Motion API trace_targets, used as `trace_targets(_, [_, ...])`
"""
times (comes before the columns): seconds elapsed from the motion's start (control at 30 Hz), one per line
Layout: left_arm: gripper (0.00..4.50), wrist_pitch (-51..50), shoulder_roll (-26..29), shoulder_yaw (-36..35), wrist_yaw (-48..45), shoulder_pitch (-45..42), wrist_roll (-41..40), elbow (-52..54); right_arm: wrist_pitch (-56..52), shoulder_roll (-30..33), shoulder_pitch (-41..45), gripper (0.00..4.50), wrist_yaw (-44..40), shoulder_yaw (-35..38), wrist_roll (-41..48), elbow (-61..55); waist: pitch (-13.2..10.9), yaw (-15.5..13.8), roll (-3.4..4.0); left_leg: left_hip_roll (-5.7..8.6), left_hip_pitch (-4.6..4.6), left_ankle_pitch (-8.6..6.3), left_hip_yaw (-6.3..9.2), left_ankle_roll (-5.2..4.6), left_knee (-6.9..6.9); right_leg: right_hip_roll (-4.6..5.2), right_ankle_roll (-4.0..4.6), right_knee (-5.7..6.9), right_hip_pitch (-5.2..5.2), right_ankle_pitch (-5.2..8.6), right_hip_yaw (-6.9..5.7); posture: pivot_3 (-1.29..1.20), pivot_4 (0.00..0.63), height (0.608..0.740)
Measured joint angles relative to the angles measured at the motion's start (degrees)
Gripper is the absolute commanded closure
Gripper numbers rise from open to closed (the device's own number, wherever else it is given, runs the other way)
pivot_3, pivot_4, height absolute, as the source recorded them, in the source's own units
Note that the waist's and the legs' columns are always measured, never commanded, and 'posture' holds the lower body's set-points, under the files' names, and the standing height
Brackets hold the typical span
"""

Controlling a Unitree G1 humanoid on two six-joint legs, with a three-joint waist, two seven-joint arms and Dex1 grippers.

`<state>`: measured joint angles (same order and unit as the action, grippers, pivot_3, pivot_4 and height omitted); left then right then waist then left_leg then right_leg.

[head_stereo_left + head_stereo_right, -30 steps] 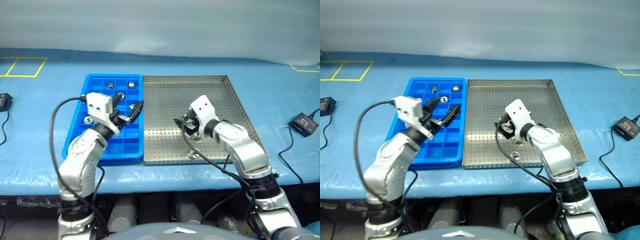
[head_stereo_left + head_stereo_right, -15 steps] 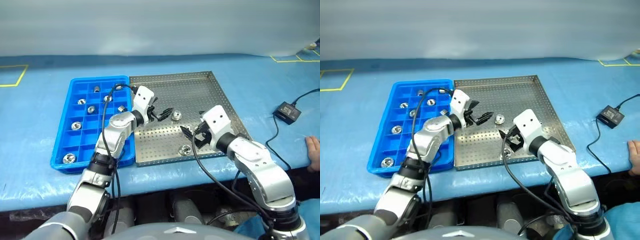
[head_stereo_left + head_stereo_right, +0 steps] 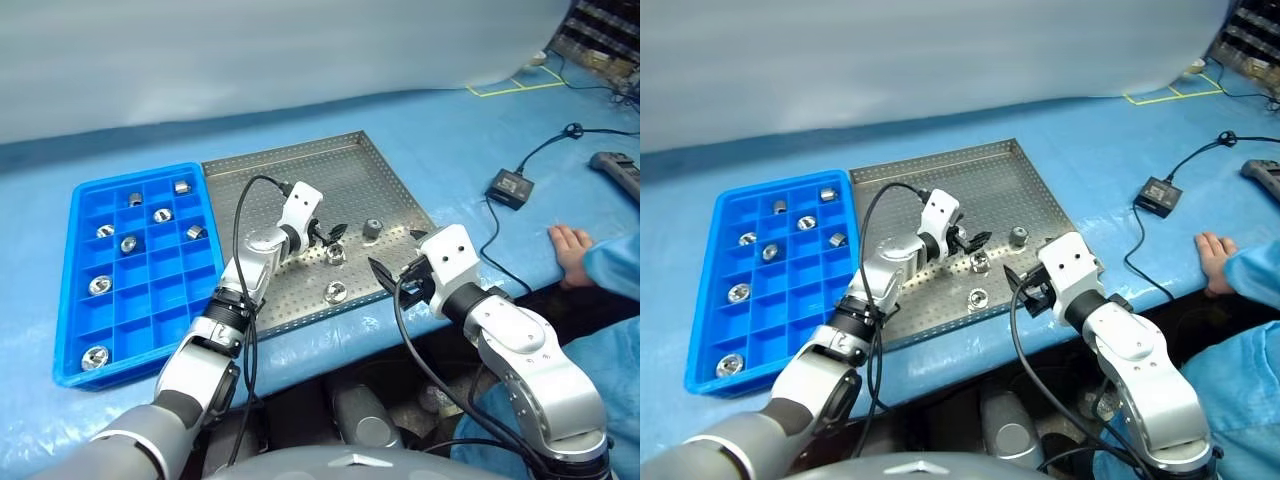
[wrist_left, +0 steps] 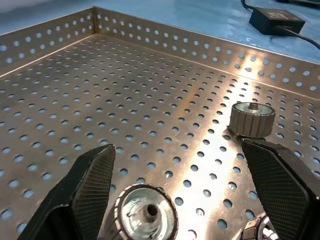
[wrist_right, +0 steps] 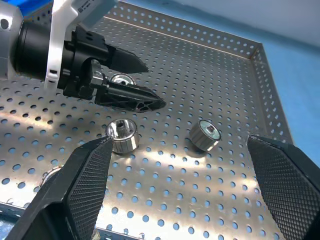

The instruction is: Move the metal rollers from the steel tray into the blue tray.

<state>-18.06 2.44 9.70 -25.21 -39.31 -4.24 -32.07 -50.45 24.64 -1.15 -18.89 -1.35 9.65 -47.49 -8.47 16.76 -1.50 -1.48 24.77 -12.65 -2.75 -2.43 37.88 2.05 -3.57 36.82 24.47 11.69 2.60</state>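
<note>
With its fingers spread wide and empty, the left gripper point(image 3: 331, 238) hangs over the steel tray point(image 3: 260, 160), just above one roller point(image 3: 335, 254), while its wrist view brings up that roller's hollow centre point(image 4: 146, 213) and a ribbed one point(image 4: 251, 118) beyond. Right gripper point(image 3: 393, 272), equally wide, sits at the tray's near edge; the head views add the blue tray point(image 3: 75, 200) with rollers point(image 3: 129, 243) in its compartments.

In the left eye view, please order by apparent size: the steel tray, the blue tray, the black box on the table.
1. steel tray, largest, though not by much
2. blue tray
3. black box, far smallest
</note>
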Motion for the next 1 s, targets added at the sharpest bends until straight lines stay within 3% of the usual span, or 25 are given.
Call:
trace_targets(0.2, [0.12,0.24,0.66,-0.85,4.80,-0.14,2.07,-1.34,0.00,0.03,-0.13,0.00,0.11,0.80,0.02,0.00,0.00,2.07,0.00,0.00,-0.11,0.00,0.00,0.01,-0.04,0.00,-0.26,0.01,-0.06,-0.09,0.03,-0.38,0.150,0.740])
trace_targets(0.5, [0.12,-1.08,2.02,-2.93,10.38,1.91,3.94,-1.39,0.01,0.14,1.24,0.00,-0.04,0.59,0.21,1.71,0.00,2.54,0.00,0.02,-0.10,0.00,-0.01,0.01,-0.07,0.01,-0.47,0.00,-0.04,-0.21,0.06,-0.34,0.150,0.740])
trace_targets(0.6, [0.71,-2.18,2.09,-3.00,10.22,2.23,4.03,-0.94,0.00,0.25,2.01,0.00,-0.15,0.45,0.23,2.14,0.00,2.29,0.00,0.06,-0.08,0.00,0.00,0.01,-0.07,0.04,-0.49,0.00,-0.04,-0.21,0.08,-0.34,0.150,0.740])
trace_targets(0.8, [2.63,-5.04,1.34,-2.78,8.57,2.59,3.64,1.12,0.00,0.41,2.98,0.00,-0.65,0.16,0.27,2.50,0.00,1.84,0.01,0.07,-0.10,0.00,0.00,0.01,-0.09,0.04,-0.50,0.00,-0.05,-0.22,0.09,-0.34,0.150,0.740])
trace_targets(1.0, [2.71,-5.68,1.04,-3.19,7.40,2.61,2.85,1.49,0.27,0.42,3.72,0.00,-1.46,-0.75,0.76,4.52,0.00,1.59,0.01,0.08,-0.10,0.00,-0.01,0.01,-0.08,0.04,-0.50,0.00,-0.04,-0.22,0.11,-0.33,0.150,0.740])
